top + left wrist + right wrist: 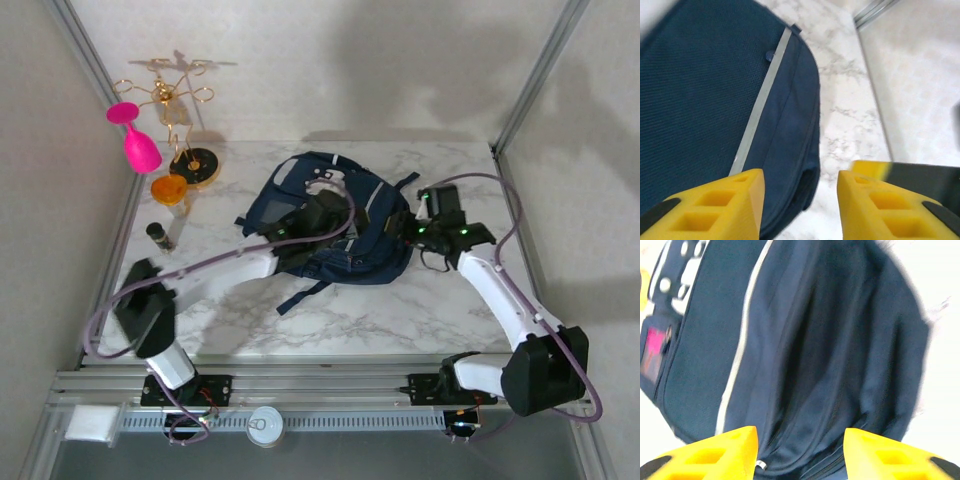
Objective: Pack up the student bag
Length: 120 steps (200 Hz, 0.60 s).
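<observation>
Student bag [372,256] lies flat mid-table [400,315], grey patch turned toward the far edge, one dark strap [300,297] trailing toward the near edge.

Left hand [800,185]: over the bag's middle, yellow fingers [725,205] parted, nothing between them; navy fabric and a pale grey trim stripe [760,105] just below. Released.

Right hand [801,437]: at the bag's right side, fingers spread, looking down onto deep folds along a zip line [810,370]. Also released, gripping nothing.

Judgement: one hand at the middle and one at the right side suits spreading or pinning the soft fabric so a compartment can open. Whether the zip is open, cannot tell; the wrist view is blurred.

Waiting along the left edge, well apart from the bag: pink goblet [137,142], gold wire rack [180,100], orange cup [169,189], small dark cylinder [161,236]. Likely the load; packing looks barely begun.
</observation>
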Tool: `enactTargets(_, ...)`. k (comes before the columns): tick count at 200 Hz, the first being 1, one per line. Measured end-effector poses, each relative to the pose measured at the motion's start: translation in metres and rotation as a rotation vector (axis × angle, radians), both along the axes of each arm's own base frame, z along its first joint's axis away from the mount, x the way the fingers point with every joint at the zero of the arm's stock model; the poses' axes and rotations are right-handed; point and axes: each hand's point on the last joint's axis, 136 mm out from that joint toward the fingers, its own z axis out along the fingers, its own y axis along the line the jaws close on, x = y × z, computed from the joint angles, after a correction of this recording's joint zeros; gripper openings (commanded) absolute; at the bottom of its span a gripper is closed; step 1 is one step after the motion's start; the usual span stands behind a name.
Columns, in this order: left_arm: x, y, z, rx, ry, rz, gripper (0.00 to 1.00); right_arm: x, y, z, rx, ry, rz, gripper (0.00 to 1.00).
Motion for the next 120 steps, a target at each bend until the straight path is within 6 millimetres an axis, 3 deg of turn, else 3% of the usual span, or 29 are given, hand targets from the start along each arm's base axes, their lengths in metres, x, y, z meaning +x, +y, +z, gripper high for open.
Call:
enactTargets(23,-0.001,0.035,0.008,-0.076,-0.019,0.068,0.45,-0.027,0.034,-0.017,-0.058,0.028,0.072,0.47)
enactTargets(37,0.001,0.054,-0.012,-0.089,0.005,0.121,0.45,-0.041,0.051,-0.029,-0.089,0.047,0.115,0.45)
enactTargets(57,-0.004,0.075,-0.057,-0.072,0.078,0.177,0.45,-0.053,0.072,-0.045,-0.113,0.071,0.176,0.43)
enactTargets(80,-0.012,0.087,-0.087,-0.064,0.135,0.209,0.44,-0.061,0.089,-0.061,-0.113,0.082,0.233,0.39)
enactTargets(120,-0.002,0.083,-0.084,-0.123,0.117,0.228,0.43,-0.065,0.095,-0.083,-0.096,0.093,0.255,0.39)
